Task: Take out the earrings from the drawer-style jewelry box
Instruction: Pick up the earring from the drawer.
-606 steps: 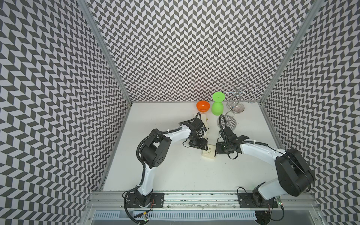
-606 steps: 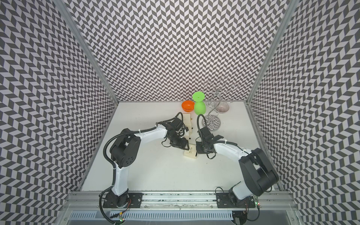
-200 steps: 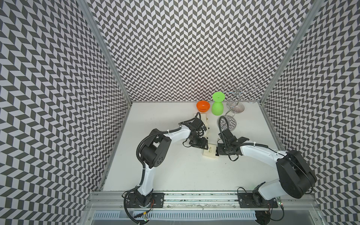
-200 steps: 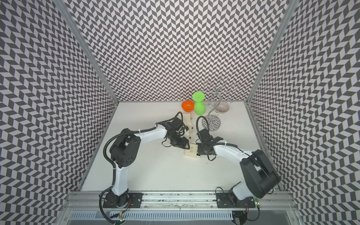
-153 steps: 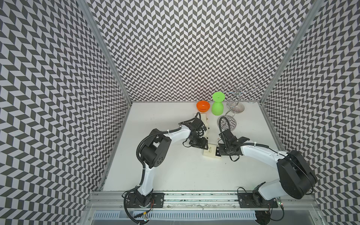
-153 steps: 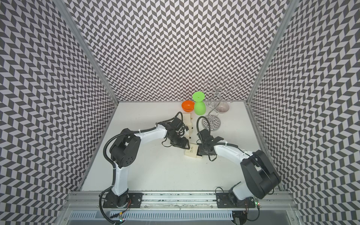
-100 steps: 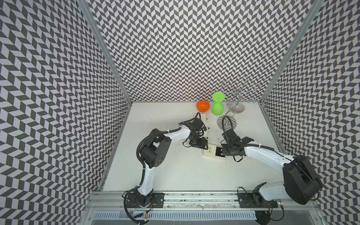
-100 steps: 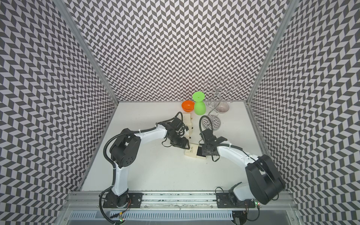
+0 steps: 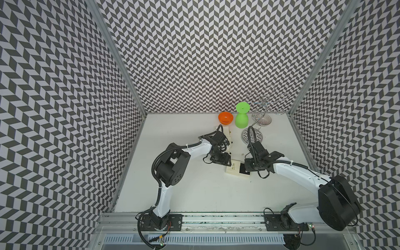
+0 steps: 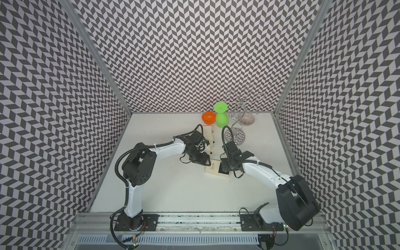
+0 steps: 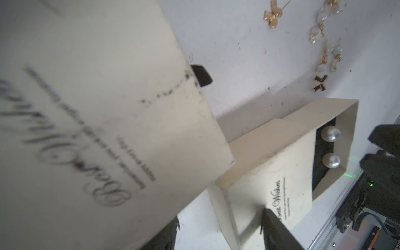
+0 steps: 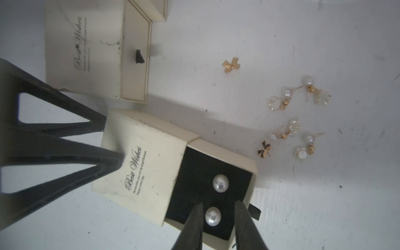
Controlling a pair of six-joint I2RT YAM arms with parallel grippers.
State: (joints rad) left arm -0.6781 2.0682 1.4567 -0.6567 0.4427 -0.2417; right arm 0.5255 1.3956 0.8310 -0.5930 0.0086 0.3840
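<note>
earrings (image 12: 220,183) sitting in the slid-out drawer (image 12: 242,171), two pearl ones on black padding
right gripper (image 12: 218,218) jaws narrowly apart around one pearl, not pinching; left gripper (image 12: 112,142) jaws clamped on the jewelry box (image 12: 147,164) sleeve.

Both arms rise from bases on the rail at the near edge of the table and reach toward the middle, their wrists bent down. The left arm (image 9: 164,194) climbs upright to a black elbow, then stretches its white forearm toward the right. The left gripper (image 9: 226,161) points down at the table's middle, its two black fingers (image 12: 65,155) spread partly apart. The right arm (image 9: 303,173) runs low from a large black joint at the near right corner, forearm slanting leftward. The right gripper (image 12: 217,227) is partly open, its fingertips (image 12: 195,223) standing apart with a gap between them.
</note>
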